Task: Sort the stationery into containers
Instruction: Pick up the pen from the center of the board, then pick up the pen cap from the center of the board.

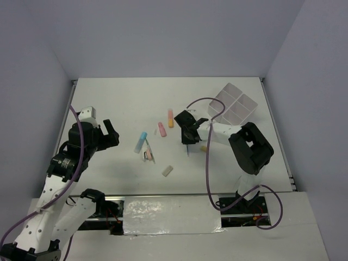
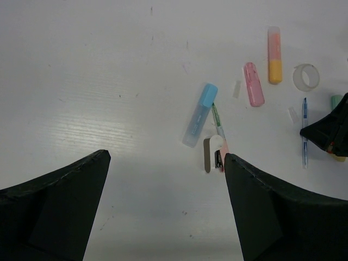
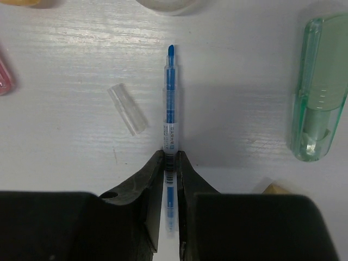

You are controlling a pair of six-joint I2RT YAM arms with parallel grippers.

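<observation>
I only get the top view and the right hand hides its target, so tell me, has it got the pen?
Observer: Yes, the right wrist view shows the right hand shut on the pen.
Operator: Anything beside it?
Observer: A clear cap lies left of the pen, not touching.
Operator: Where's the tape?
Observer: The left wrist view shows the tape ring on the table, right of an orange highlighter.

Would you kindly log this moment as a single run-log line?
right gripper: shut on blue pen | left gripper: open, empty | white tray: blue pen not yet inside
</observation>
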